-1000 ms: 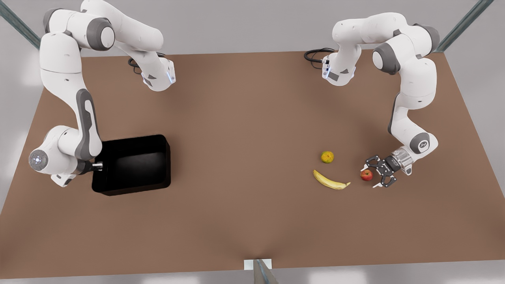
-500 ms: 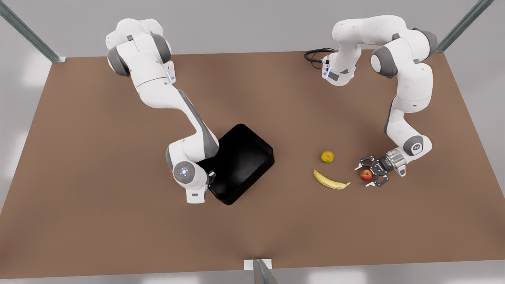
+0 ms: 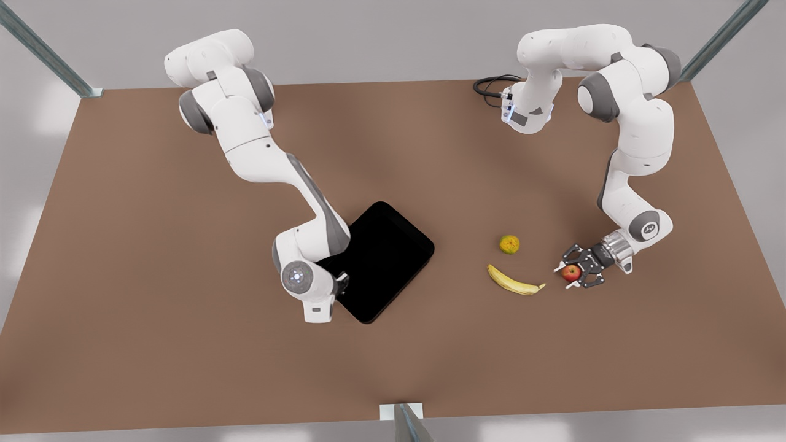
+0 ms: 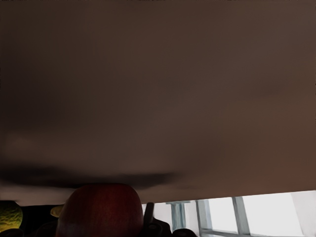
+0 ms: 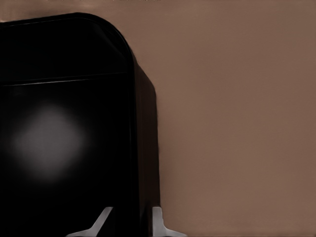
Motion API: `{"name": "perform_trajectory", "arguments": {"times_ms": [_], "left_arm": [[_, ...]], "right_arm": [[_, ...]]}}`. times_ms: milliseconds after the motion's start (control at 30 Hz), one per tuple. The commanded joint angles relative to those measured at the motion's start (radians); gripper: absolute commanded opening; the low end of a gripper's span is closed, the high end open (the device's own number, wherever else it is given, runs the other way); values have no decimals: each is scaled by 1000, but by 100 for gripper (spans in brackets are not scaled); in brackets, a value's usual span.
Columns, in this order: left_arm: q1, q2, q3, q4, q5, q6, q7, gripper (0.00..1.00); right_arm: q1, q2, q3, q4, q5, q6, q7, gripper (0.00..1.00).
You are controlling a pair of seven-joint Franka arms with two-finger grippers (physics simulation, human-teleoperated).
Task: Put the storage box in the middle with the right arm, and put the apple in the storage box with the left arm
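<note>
A: Storage box [image 3: 387,261], black, shallow, sits turned corner-on near mid-worktop [image 3: 153,344], a shade toward the front view's left. Right claw [image 5: 131,222] is at its wall: in the right wrist view one white-tipped finger stands inside the wall, one outside. Open astride the wall, then. In the front view that claw [image 3: 339,283] is at the box's 8 o'clock corner.

B: Step in hand?

A: Box placement, nearly done by my reckoning. Next move calls for squaring it up or simply backing off so the wall isn't dragged.

B: Apple?

A: Apple [image 3: 571,272], red, on the worktop well to the box's 3 o'clock. Left claw [image 3: 573,272] comes in from the apple's 2 o'clock, fingers either side of the fruit. Left wrist view has the apple [image 4: 99,210] right up against the claw. Whether the fingers press it yet, I cannot tell.

B: Neighbours?

A: Banana [image 3: 514,280] just at the apple's 9 o'clock, orange-green fruit [image 3: 509,244] near its 10 o'clock. The carry to the box passes over both, so lift first.
</note>
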Motion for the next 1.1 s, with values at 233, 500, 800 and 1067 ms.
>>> {"name": "perform_trajectory", "arguments": {"times_ms": [233, 500, 800, 1067], "left_arm": [[2, -101, 12, 110, 114, -6, -196, 26], [-2, -173, -385, 460, 885, 44, -746, 26], [-267, -132, -525, 640, 1068, 330, -1500, 27], [-433, -149, -515, 756, 1113, 379, -1828, 27]], "right_arm": [[-20, -166, -12, 21, 1, -285, 7, 100], [-198, -711, -224, -103, -352, -746, 11, 100], [-198, -678, -241, -124, -354, -756, 86, 100], [-198, -668, -241, -123, -346, -755, 82, 100]]}}
